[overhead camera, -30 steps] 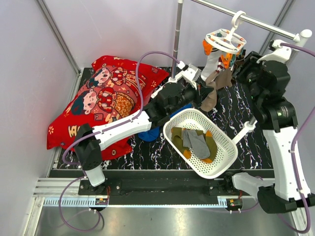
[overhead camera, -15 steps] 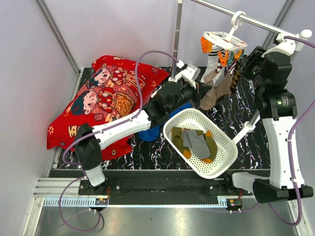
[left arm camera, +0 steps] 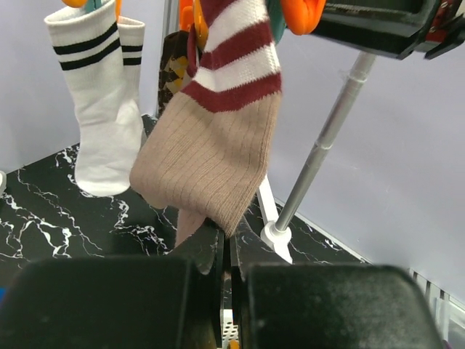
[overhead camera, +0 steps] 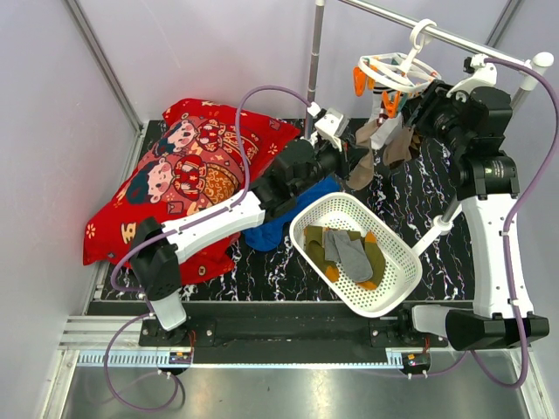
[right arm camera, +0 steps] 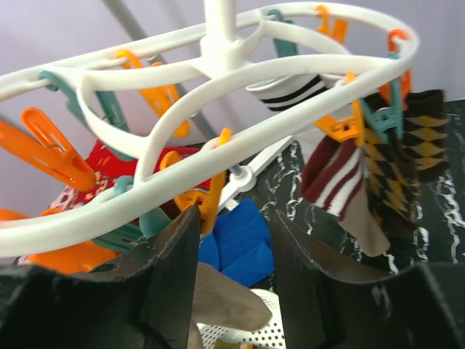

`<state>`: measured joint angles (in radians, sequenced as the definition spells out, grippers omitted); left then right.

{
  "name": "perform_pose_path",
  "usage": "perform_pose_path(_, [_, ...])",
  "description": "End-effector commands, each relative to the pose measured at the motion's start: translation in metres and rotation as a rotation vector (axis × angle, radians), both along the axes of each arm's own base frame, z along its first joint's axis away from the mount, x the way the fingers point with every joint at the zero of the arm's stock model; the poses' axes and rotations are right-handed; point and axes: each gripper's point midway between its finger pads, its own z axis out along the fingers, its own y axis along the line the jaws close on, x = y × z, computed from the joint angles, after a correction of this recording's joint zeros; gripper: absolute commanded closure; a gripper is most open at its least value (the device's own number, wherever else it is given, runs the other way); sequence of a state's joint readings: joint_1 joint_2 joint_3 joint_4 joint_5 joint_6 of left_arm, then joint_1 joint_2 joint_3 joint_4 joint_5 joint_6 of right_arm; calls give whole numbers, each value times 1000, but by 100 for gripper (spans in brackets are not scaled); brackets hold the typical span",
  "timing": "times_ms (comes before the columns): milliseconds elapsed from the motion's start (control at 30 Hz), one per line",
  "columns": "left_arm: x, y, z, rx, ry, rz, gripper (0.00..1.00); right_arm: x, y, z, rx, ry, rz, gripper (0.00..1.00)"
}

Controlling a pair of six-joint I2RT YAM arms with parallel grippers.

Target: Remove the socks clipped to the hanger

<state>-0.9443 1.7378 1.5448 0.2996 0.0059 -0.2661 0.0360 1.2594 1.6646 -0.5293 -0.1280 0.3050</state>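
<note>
Nearest us the white basket [overhead camera: 403, 262] with olive and grey socks [overhead camera: 352, 255] inside, behind it our left gripper [left arm camera: 225, 247] pinched tight on a tan striped sock [left arm camera: 211, 160], still pegged to the hanger [overhead camera: 403, 70] on the rail [overhead camera: 472, 42], our right gripper [right arm camera: 234, 214] half-parted beneath its rings, empty.

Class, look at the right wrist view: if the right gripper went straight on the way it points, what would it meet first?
Most likely the orange peg dangling from the hanger, just ahead in the gap between the right gripper's open fingers. Depth is unclear, so the hanger's white ring may come first.
</note>
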Motion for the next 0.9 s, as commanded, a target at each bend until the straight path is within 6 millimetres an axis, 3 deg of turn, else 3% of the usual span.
perform_pose_path(0, [-9, 5, 46, -95, -58, -27, 100, -11, 21, 21, 59, -81, 114, 48])
perform_pose_path(467, [-9, -8, 24, -96, -25, -53, 100, -19, 25, 29, 108, -118, 130, 48])
perform_pose_path(667, [-23, -21, 20, -79, -41, -70, 100, -17, 22, 26, 121, -113, 107, 48])
perform_pose_path(867, [-36, -30, 14, -70, -49, -80, 100, -20, 7, 31, 90, -133, 27, 47])
